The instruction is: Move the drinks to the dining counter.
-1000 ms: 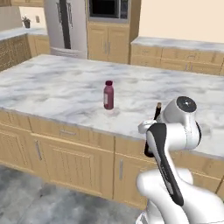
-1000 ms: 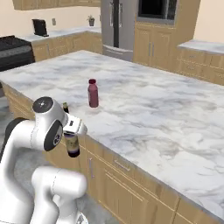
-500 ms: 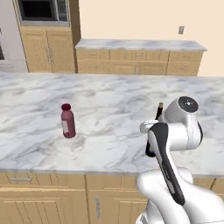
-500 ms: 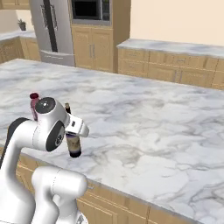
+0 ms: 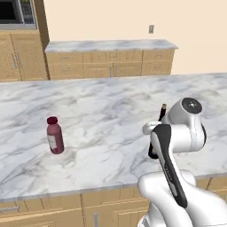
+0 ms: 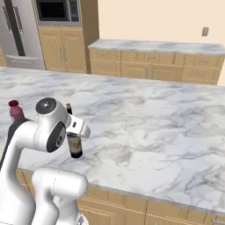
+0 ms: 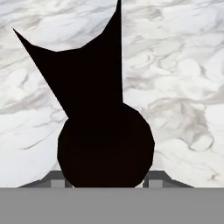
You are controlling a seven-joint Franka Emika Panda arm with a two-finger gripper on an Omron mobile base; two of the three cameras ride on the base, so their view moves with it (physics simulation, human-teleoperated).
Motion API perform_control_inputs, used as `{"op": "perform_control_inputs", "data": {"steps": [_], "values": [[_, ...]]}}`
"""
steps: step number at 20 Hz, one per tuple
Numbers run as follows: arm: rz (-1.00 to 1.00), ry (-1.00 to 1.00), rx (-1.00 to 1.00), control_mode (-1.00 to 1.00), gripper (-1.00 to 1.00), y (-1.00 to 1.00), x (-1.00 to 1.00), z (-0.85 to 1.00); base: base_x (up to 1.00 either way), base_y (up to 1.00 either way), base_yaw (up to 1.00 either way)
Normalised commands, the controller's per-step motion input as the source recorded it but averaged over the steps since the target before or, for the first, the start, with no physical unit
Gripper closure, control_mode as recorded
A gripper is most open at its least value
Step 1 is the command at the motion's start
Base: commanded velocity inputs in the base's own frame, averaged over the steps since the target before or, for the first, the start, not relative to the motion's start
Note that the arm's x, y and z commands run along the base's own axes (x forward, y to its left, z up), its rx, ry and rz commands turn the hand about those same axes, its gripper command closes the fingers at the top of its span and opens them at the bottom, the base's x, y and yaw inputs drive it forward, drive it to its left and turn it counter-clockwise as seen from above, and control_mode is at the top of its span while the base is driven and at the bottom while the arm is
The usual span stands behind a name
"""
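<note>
Marble desk [image 5: 102,111] is carrying the pink bottle [image 5: 54,135], sitting at 9 o'clock in the left base view; the wine bottle [image 5: 162,112] neck is poking up behind the arm at 3 o'clock. Right base view: claw [image 6: 75,137] is gripping the wine bottle, clamped on its body at 8 o'clock above the desk's near edge; pink bottle at far left. Hand view: dark bottle is sitting between the fingers [image 7: 51,183] over marble.

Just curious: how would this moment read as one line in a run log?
tool: shut on wine bottle | wine bottle: over island counter edge | pink bottle: standing on island counter
</note>
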Motion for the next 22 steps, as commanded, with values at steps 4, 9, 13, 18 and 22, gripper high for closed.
{"op": "perform_control_inputs", "data": {"steps": [4, 9, 13, 18, 22], "values": [[0.0, 0.0, 0.0, 1.0, 1.0, 0.0, 0.0, 0.0, 0.69, 0.0, -0.39], [0.0, 0.0, 0.0, 1.0, 1.0, 0.0, 0.0, 0.0, 0.58, 0.0, -0.32], [0.0, 0.0, 0.0, 1.0, 1.0, 0.0, 0.0, 0.0, 0.0, 0.0, 0.0], [0.0, 0.0, 0.0, 1.0, 1.0, 0.0, 0.0, 0.0, 0.0, 0.0, 0.0], [0.0, 0.0, 0.0, -1.0, 1.0, 0.0, 0.02, 0.0, 0.0, 0.0, 0.0]]}}
